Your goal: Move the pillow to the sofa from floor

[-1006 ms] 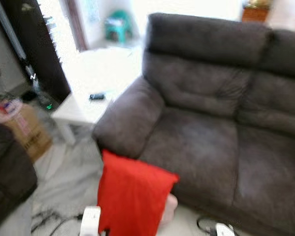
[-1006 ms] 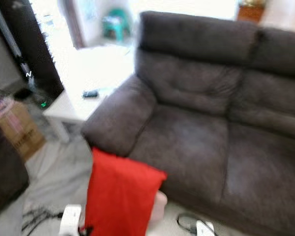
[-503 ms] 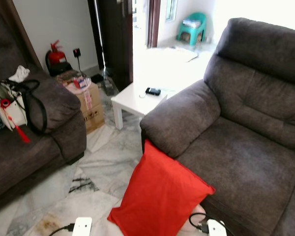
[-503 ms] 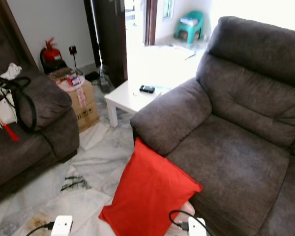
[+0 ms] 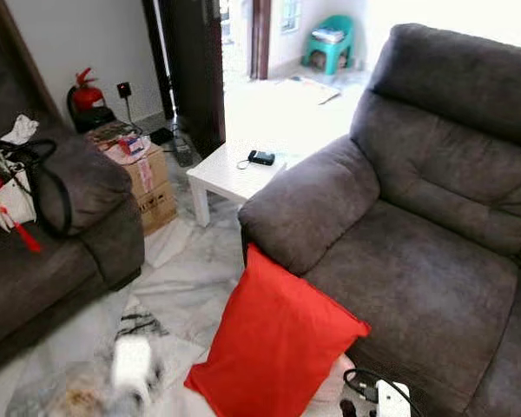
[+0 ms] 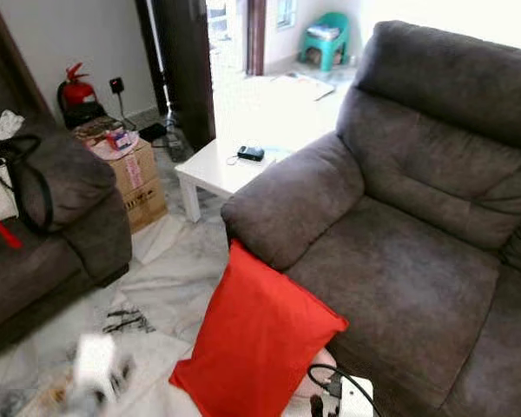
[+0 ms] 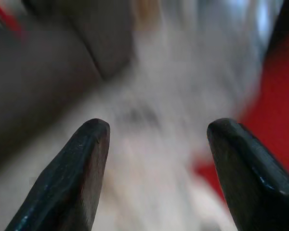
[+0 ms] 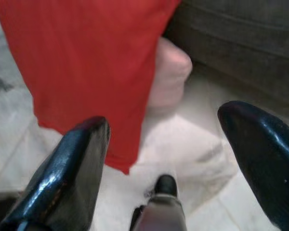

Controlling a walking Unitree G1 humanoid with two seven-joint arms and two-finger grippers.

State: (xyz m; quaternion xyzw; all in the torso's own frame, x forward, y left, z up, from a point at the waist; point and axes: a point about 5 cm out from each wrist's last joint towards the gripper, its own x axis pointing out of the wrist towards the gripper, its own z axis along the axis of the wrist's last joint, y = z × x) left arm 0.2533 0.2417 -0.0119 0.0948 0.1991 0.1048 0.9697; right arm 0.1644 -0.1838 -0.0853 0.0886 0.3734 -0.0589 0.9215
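A red pillow (image 5: 276, 349) stands on its edge on the marble floor, leaning against the front of the dark grey sofa (image 5: 417, 261) just below its armrest. In the right wrist view the red pillow (image 8: 86, 57) lies just ahead of my right gripper (image 8: 164, 118), which is open and holds nothing. My left gripper (image 7: 156, 127) is open too, over blurred floor, with the pillow's red (image 7: 274, 120) off to one side. My left arm (image 5: 130, 369) shows as a blur low on the left of the pillow, my right arm (image 5: 380, 400) low on its right.
A pale pink soft object (image 8: 171, 72) sits behind the pillow at the sofa's base. A white side table (image 5: 230, 174) with a small black device stands by the armrest. A cardboard box (image 5: 148, 178) and a second sofa (image 5: 43, 252) with a bag are left. A cable loops on my right arm.
The camera has swung left and then settled, so the whole scene shifted. My left arm has risen a little and is now blurred. The pillow has not moved.
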